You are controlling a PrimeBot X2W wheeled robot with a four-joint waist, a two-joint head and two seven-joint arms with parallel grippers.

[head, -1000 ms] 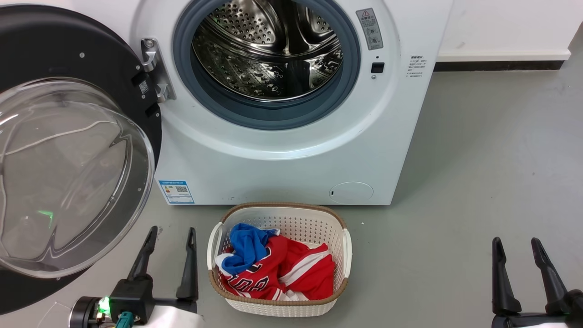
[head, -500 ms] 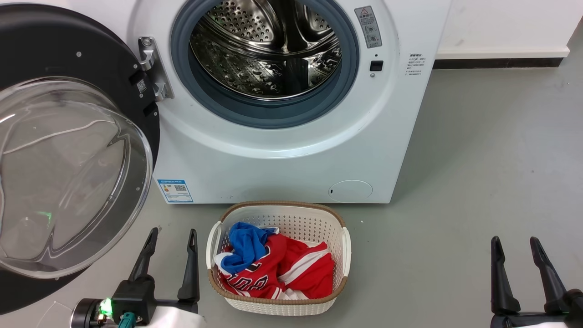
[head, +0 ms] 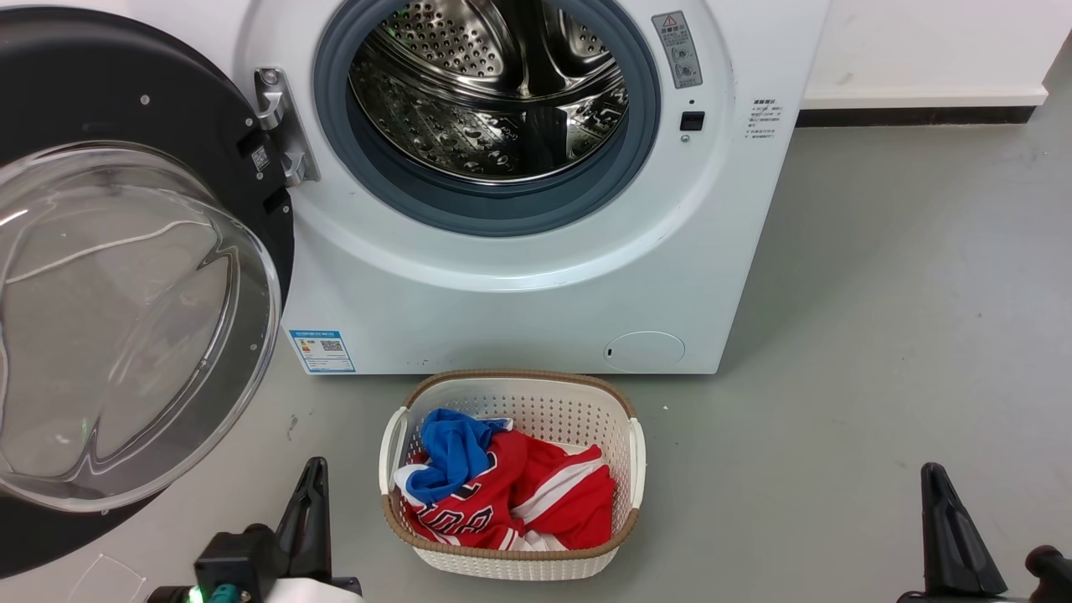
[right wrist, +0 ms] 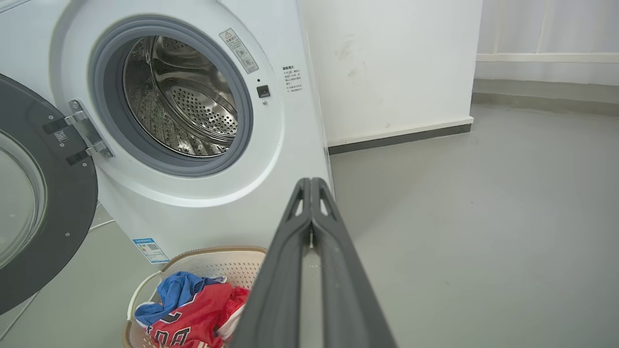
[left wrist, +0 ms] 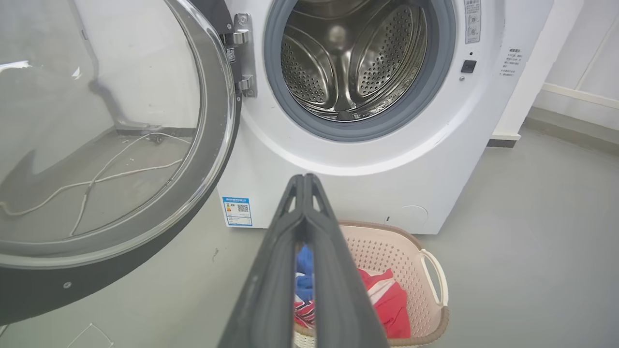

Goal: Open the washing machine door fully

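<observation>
Washing machine door (head: 126,92): swung out to the left of the opening and hanging on its hinge. Its inner face is turned toward the room, and its left edge is cut off by the head view.
Glass window (head: 126,318): a clear bowl bulging out from the black ring of the door; floor and a pale cable show through it.
Hinge (head: 280,126): metal, fixed to the front panel just left of the gasket.
Washing machine (head: 519,310): a white front loader standing on the floor (head: 879,293) against a white wall (head: 921,42).
Gasket (head: 494,219): a grey ring, fully exposed.
Drum (head: 494,109): perforated steel, in plain sight through the opening – I see no laundry inside.
Lower panel: a blue label sticker (head: 322,352) at the left and a small round flap (head: 645,352) at the right.
Basket (head: 519,378): white with a brown rim, on the floor just in front of the machine. It holds a red garment (head: 536,494) and a blue garment (head: 452,452).
Left end effector (left wrist: 304,179): fingers pressed together tip to tip, gripping nothing. It is low over the floor between the door's lower edge and the basket, apart from both.
Right end effector (right wrist: 309,181): fingers likewise closed on each other, nothing between them – over bare floor right of the basket, well apart from the machine.
</observation>
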